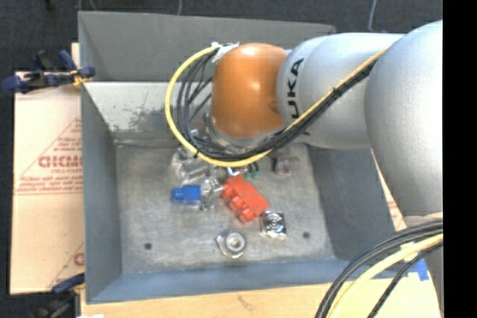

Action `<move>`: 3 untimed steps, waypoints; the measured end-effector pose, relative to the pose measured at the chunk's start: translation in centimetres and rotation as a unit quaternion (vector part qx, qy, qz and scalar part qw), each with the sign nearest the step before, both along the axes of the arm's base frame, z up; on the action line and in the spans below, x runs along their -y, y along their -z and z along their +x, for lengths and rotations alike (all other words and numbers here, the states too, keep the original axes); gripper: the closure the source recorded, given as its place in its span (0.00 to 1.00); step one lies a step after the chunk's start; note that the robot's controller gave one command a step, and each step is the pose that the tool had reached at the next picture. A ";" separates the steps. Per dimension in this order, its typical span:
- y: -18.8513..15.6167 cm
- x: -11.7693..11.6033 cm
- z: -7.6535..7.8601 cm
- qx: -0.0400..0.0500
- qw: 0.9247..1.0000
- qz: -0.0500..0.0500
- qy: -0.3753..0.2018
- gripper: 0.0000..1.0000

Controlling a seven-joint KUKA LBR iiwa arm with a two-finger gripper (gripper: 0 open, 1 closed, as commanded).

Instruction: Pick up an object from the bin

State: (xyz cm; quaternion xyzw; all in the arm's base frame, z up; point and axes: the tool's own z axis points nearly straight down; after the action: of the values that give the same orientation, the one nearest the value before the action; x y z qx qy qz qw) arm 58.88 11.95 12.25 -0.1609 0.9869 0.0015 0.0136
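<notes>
Hanging over the grey bin [100, 182] from the right, the big white arm [350, 97] covers much of the back half, w/ an orange cover [246, 89] at the wrist and yellow + black cables [179, 108] looped round it. Under that cover the hand [198, 176] sits low near the bin floor, approx. mid-bin. It's mostly hidden by the wrist, so can't tell if it's released or clenched, or if anything is in it.

Nearest things: a red block [244, 199] just right of the hand and a bit toward the front, and a small blue piece [186, 195] just left-front of it, maybe touching the hand's metal parts, can't say for sure. Further front-right of the hand, just past the red block, lies a shiny metal nut [273, 225]. Straight in front of the hand, nr the front wall, is a 2nd round metal fitting [232, 243]. Right of the hand, by the arm's edge, sits a small dark bit [282, 164], too small to ID.
</notes>
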 end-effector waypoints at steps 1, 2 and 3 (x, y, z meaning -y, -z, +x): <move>-0.4 0.9 0.5 -0.007 0.999 0.000 0.045 0.00; 1.3 2.3 2.0 -0.009 1.000 -0.002 0.017 0.00; 4.6 5.1 4.7 -0.006 0.997 -0.002 -0.074 0.00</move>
State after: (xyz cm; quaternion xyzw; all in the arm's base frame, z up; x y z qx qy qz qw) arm 63.61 6.84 7.67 -0.2333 0.9724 0.0016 0.0074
